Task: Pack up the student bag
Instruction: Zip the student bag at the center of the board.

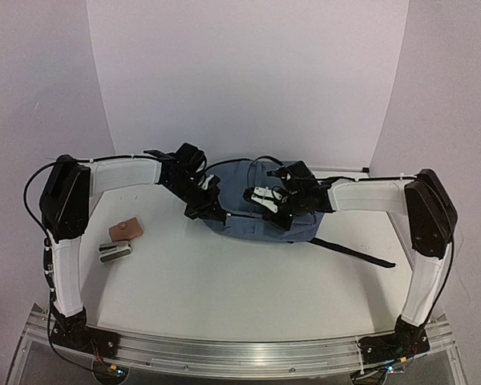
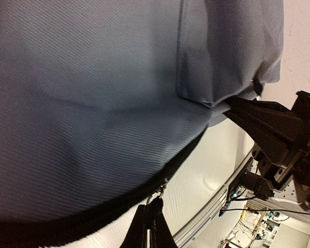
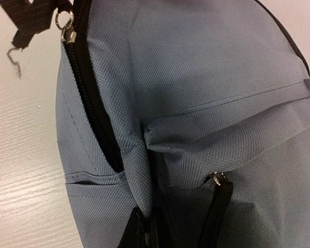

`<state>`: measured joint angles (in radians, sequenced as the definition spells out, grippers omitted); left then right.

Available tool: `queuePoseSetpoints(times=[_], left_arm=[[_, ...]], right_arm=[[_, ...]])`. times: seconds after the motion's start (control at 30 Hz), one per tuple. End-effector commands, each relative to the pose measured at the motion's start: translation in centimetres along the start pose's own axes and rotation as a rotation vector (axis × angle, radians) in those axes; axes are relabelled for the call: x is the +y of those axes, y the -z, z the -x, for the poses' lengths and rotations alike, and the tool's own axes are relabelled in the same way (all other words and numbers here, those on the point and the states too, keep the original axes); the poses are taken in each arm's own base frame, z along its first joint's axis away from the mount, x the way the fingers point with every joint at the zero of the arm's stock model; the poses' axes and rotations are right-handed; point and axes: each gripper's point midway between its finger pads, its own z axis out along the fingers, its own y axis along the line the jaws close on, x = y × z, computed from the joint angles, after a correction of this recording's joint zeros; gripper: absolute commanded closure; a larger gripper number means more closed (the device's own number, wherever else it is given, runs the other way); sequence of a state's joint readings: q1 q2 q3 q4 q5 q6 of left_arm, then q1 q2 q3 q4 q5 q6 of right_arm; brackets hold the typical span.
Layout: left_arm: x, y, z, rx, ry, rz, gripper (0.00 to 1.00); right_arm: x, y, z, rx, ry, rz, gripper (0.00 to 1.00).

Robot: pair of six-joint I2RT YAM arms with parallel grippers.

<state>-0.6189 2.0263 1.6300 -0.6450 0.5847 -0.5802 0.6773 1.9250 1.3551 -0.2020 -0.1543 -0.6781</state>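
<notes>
The student bag (image 1: 252, 220), slate-blue fabric, lies at the back middle of the table between both grippers. My left gripper (image 1: 212, 210) is at the bag's left edge. In the left wrist view its dark fingertips (image 2: 155, 205) are shut on the metal zipper pull (image 2: 161, 194) at the end of the black zipper (image 2: 67, 222). My right gripper (image 1: 277, 210) is on the bag's right part. In the right wrist view it (image 3: 149, 227) is shut on a pinched fold of bag fabric (image 3: 137, 175) beside the main zipper (image 3: 90, 88). That zipper's pull (image 3: 67, 32) sits at the top left.
A front-pocket zipper pull (image 3: 217, 180) with a black tab hangs right of the pinched fold. One black strap (image 1: 357, 253) trails from the bag toward the right. A small brown block (image 1: 126, 229) and a silver-grey object (image 1: 115, 252) lie on the table's left side.
</notes>
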Motion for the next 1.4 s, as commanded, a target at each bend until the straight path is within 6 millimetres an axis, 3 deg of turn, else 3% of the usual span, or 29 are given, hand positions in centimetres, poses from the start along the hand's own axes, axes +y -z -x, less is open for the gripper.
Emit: queuePoseSetpoints(times=[0.0, 0.2, 0.33, 0.53, 0.67, 0.77, 0.87, 1.0, 1.2, 1.27, 1.37], left_arm=[[0.6, 4.7, 1.7, -0.105, -0.007, 0.042, 1.00], [2.0, 4.8, 1.2, -0.090, -0.015, 0.084, 1.00], [0.9, 3.9, 1.0, -0.072, -0.046, 0.066, 1.00], [-2.4, 2.5, 0.6, -0.039, -0.127, 0.011, 1.00], [-3.5, 2.4, 0.4, -0.030, -0.136, -0.035, 1.00], [-4.2, 2.3, 0.3, -0.023, -0.146, -0.058, 1.00], [-4.6, 2.3, 0.3, -0.016, -0.154, -0.074, 1.00], [-4.7, 2.3, 0.3, -0.015, -0.153, -0.079, 1.00], [-5.0, 2.6, 0.2, -0.023, -0.154, -0.091, 1.00], [-5.0, 2.6, 0.1, -0.021, -0.150, -0.093, 1.00], [-5.1, 2.8, 0.0, -0.030, -0.144, -0.100, 1.00]], right_arm=[[-3.0, 4.1, -2.7, 0.039, -0.043, -0.088, 1.00], [-5.7, 6.1, -8.4, 0.113, -0.050, -0.135, 1.00], [-7.5, 6.2, -9.4, 0.122, -0.062, -0.151, 1.00], [-7.7, 6.3, -7.6, 0.077, -0.096, -0.120, 0.99], [-6.6, 7.8, -4.4, -0.009, -0.110, -0.066, 0.68], [-4.6, 9.4, -0.2, -0.110, -0.080, -0.025, 0.55], [-2.1, 9.6, 3.0, -0.170, -0.046, 0.029, 0.48], [0.5, 8.2, 5.7, -0.203, -0.017, 0.085, 0.47], [1.1, 4.3, 8.3, -0.222, -0.001, 0.093, 0.48], [1.0, 3.2, 8.8, -0.215, 0.002, 0.091, 0.49], [1.5, 1.9, 7.8, -0.182, 0.033, 0.093, 0.55]])
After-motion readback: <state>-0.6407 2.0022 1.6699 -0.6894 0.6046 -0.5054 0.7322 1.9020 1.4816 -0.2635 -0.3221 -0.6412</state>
